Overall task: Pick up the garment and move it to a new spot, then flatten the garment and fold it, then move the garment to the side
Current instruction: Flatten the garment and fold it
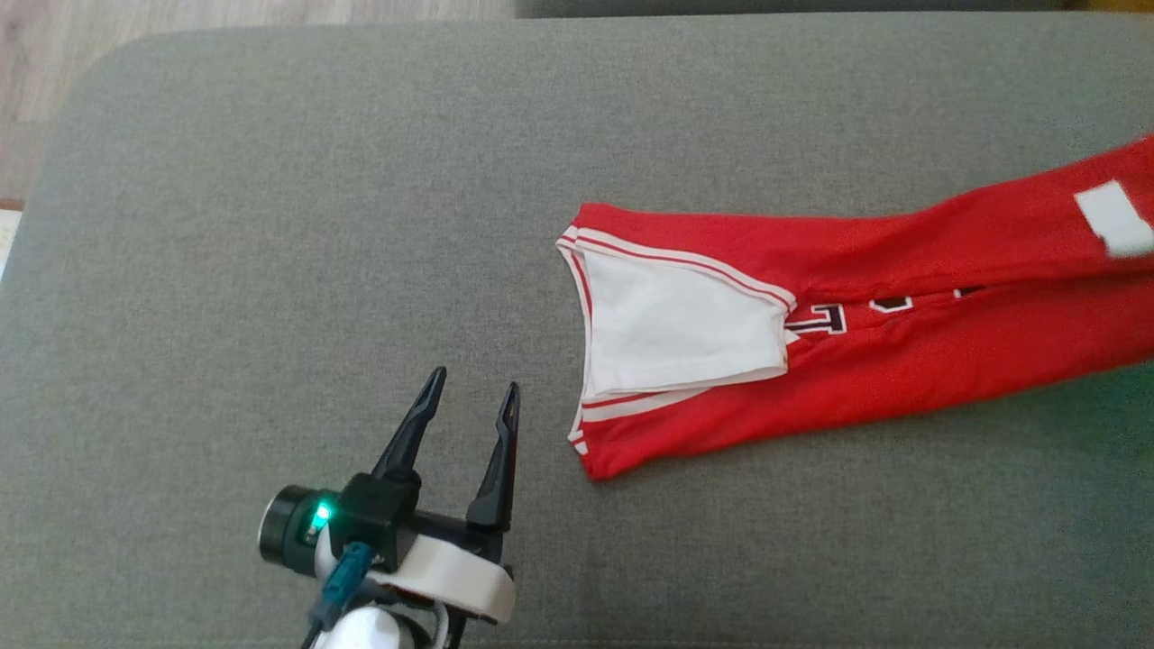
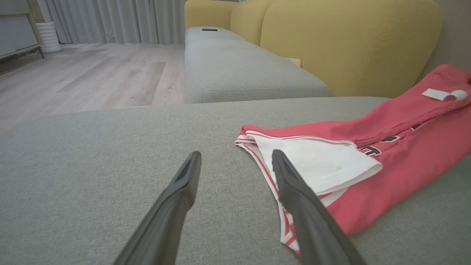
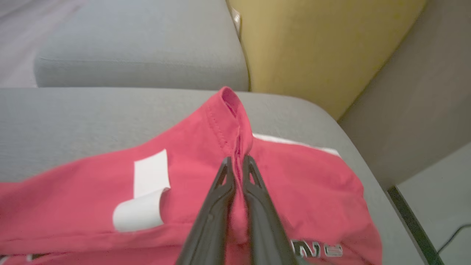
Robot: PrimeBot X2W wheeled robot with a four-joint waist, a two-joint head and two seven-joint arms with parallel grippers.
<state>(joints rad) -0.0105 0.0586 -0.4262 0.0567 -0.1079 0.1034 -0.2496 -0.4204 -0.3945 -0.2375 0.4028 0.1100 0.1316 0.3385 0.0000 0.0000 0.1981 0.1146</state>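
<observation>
The right gripper [image 3: 237,163] pinches a raised fold of the garment [image 3: 294,176] at frame centre (likely to drag it); the left gripper [image 1: 476,386], lower left, gapes wide.

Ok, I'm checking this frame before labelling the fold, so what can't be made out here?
Lettering on the garment: head view, mostly tucked under a red fold, unreadable.
Garment's far end: head view, cut off by the right edge.
White label: blurred in head view, curled in right wrist view; any print unreadable.
Right gripper: right wrist view, shut fingers hide how much cloth is pinched.
</observation>
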